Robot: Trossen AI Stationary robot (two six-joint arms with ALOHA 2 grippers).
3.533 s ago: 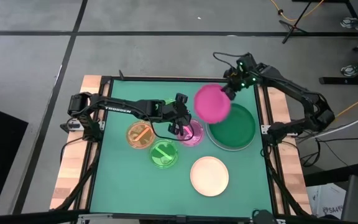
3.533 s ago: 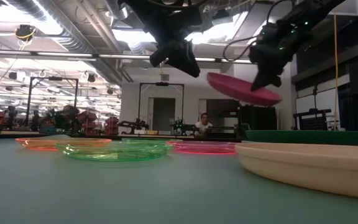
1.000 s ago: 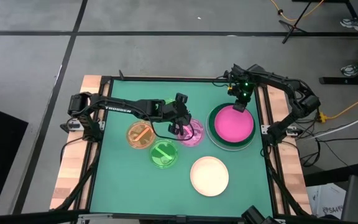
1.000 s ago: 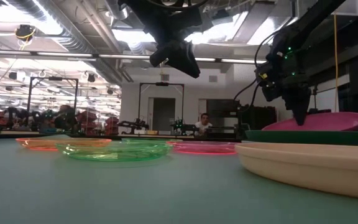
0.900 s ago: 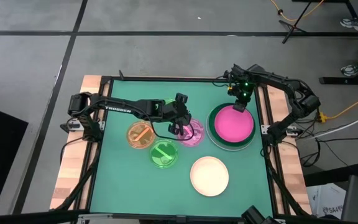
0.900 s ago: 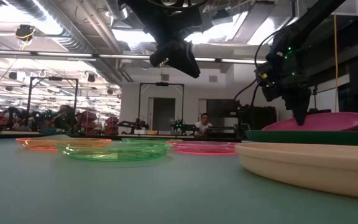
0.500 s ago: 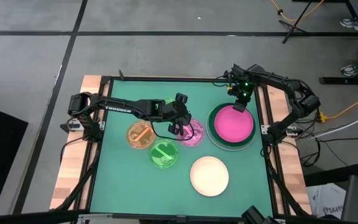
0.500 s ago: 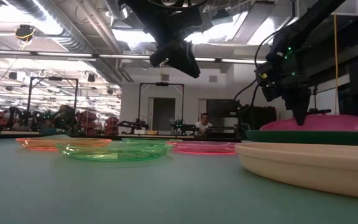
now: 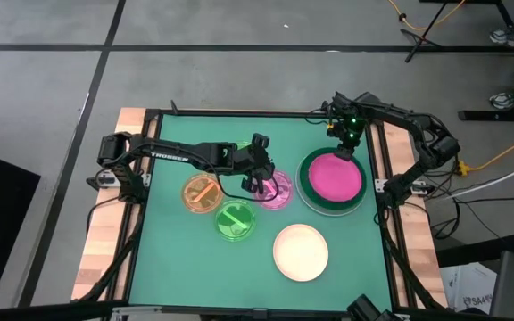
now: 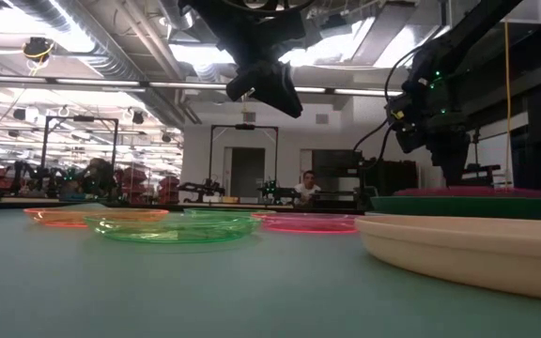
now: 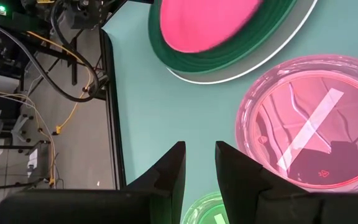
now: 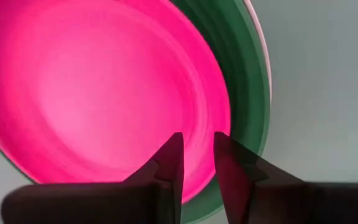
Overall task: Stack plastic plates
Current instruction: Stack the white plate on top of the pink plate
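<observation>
Plates lying spread over green surface [image 9: 168, 259]. Big pink plate [image 9: 335, 176] sitting inside dark green plate [image 9: 307, 189], nested flat. Right pincer [image 9: 344, 152] hovering above its far rim, fingers slightly parted, gripping nothing. Left pincer [image 9: 259, 185] hanging over small pink plate [image 9: 277, 190], narrow gap between fingers, empty. Cream plate [image 9: 301, 251], orange plate [image 9: 201, 193], lime plate [image 9: 236, 220] lying apart. Plates probably light, stiff, slick; pinching at rim likely working best.

The pink plate [image 9: 335, 176], carried in the air 3.5 seconds ago and tilted 1 second ago, now lies flat inside the dark green plate [image 9: 306, 190]; the right hand [image 9: 344, 152] has parted its fingers, releasing it.
</observation>
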